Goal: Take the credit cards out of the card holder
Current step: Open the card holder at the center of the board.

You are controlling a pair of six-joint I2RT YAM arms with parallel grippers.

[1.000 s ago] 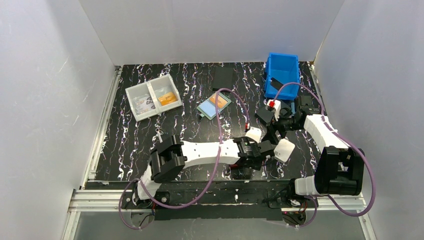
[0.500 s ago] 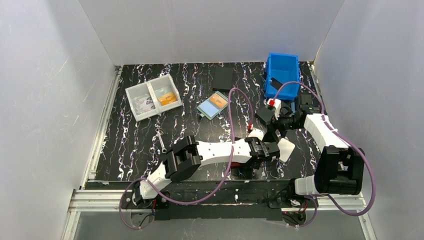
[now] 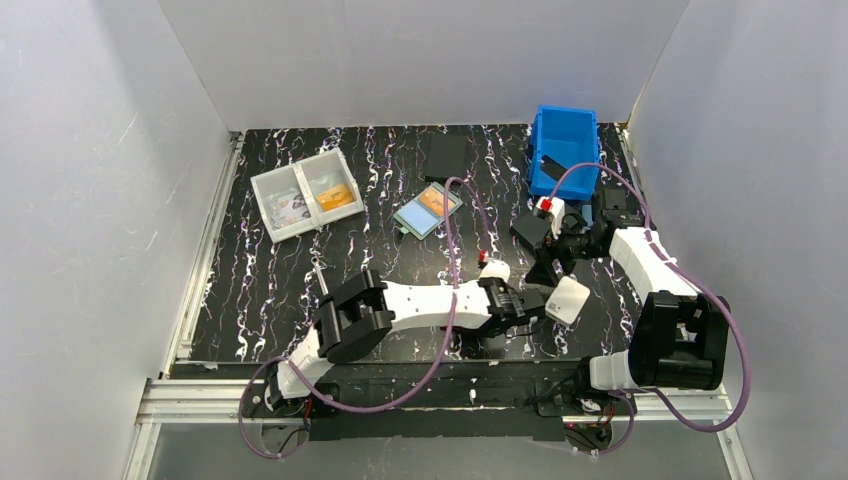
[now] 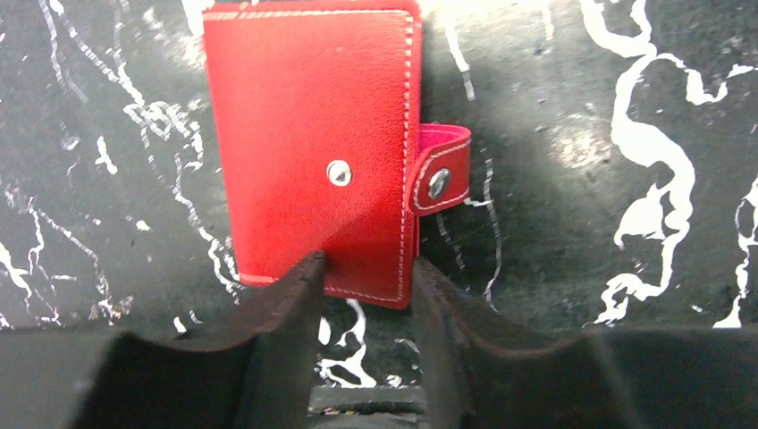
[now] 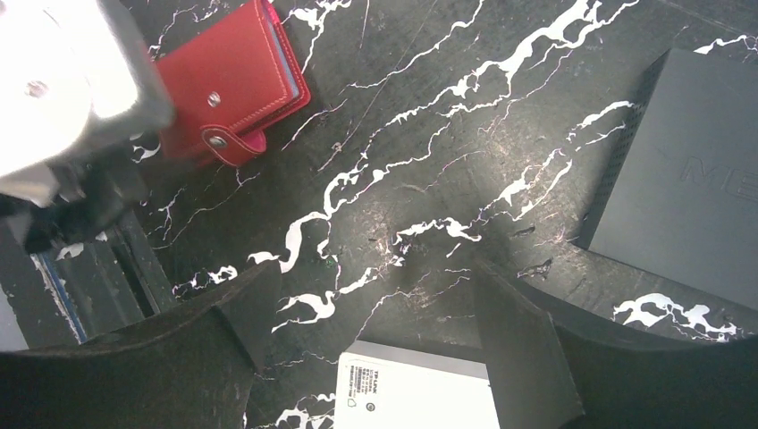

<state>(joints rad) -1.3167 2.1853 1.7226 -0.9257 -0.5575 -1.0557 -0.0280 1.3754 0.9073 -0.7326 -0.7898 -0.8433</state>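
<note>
The red card holder [image 4: 313, 143] lies closed and flat on the black marbled table, its snap tab [image 4: 440, 179] unfastened and sticking out to the right. My left gripper [image 4: 366, 264] stands over its near right corner with the jaws narrowed. One fingertip [image 4: 308, 268] rests on the cover and the other sits just off the right edge, with a gap still between them. In the right wrist view the card holder [image 5: 234, 80] shows thin light-blue credit cards [image 5: 288, 64] at its open side. My right gripper [image 5: 375, 281] hangs open and empty over bare table. In the top view my left arm hides the holder.
A white box [image 3: 567, 298] lies under my right gripper, with a dark flat box [image 5: 688, 179] beside it. A blue bin [image 3: 565, 150] stands at the back right. A teal case with an orange card [image 3: 428, 210], a white two-compartment tray [image 3: 305, 193] and a black pad [image 3: 446, 155] lie farther back.
My left arm has shifted and its jaws have narrowed round the card holder's corner. The right arm has stayed where it was.
</note>
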